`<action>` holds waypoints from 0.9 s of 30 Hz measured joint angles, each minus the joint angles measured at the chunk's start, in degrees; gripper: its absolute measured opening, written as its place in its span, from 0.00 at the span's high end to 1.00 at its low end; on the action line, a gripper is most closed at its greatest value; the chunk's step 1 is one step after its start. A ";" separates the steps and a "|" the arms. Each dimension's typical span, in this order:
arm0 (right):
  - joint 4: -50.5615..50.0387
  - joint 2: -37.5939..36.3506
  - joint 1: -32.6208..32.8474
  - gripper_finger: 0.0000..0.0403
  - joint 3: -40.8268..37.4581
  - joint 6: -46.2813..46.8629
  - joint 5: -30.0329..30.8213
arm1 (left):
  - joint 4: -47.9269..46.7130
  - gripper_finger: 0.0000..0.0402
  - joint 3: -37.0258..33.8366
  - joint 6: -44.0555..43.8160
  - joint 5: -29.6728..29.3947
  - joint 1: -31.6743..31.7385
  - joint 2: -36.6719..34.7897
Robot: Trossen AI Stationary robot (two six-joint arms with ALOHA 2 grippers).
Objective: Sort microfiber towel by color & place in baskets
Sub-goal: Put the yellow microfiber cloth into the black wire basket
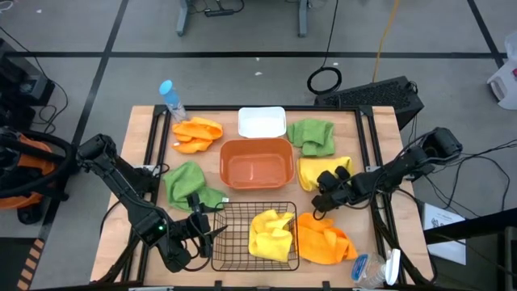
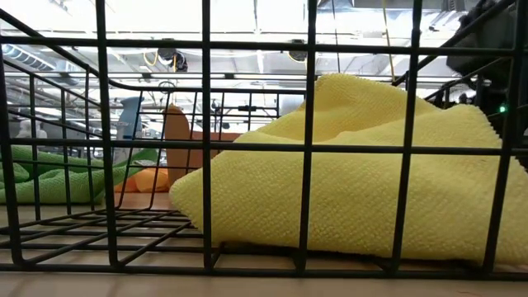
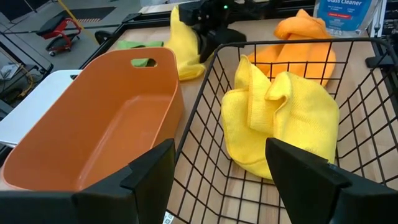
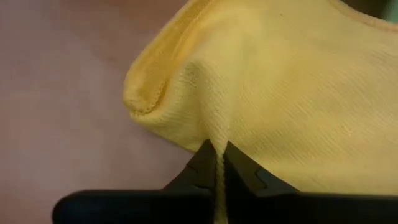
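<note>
One yellow towel (image 1: 271,234) lies crumpled in the black wire basket (image 1: 230,212), on its floor; it also fills the low view (image 2: 346,190). A second yellow towel (image 1: 317,168) lies on the table right of the orange-brown tub (image 1: 256,162), and my right gripper (image 1: 321,194) is shut on it. My left gripper (image 1: 202,228) hangs open at the wire basket's left rim, touching nothing. Green towels (image 1: 190,184) (image 1: 313,136) and orange towels (image 1: 196,133) (image 1: 323,240) lie on the table. The white bin (image 1: 262,123) stands behind the tub. My right gripper pinches a raised fold (image 4: 214,134) of the yellow towel between its two fingertips (image 4: 242,168), close to a hemmed corner (image 4: 146,93). The fingers come slanting down from the table's right side. The rest of the towel lies on the table.
A blue-capped clear bottle (image 1: 170,97) stands at the far left corner. A cleaner bottle (image 1: 373,267) lies at the near right corner beside the orange towel. The tub and the white bin hold nothing. The wire basket's walls (image 3: 205,106) stand just ahead of my left fingers.
</note>
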 joint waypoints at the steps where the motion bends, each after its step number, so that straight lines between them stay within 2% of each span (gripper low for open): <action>1: 0.01 -0.01 0.52 0.99 0.91 -0.49 0.02 | -0.02 0.36 0.00 0.00 0.00 0.00 0.00; 4: 0.01 -0.78 2.60 0.99 4.49 -2.28 1.49 | 0.00 0.36 0.00 -0.02 0.00 0.00 0.02; 8: -0.66 -2.72 6.52 0.99 10.72 -6.05 8.61 | 0.02 0.36 0.00 -0.02 -0.01 -0.01 0.96; 15: -2.93 -4.11 11.75 1.00 22.37 -14.56 17.35 | 2.04 0.36 -0.02 1.34 0.00 0.80 3.78; 21: 1.76 -3.87 15.44 1.00 30.55 -26.89 22.55 | 12.52 0.36 -0.02 11.60 -0.01 2.68 4.66; 27: 17.00 -3.77 17.97 1.00 35.00 -44.89 23.70 | 28.53 0.36 -0.02 26.63 0.09 4.59 4.66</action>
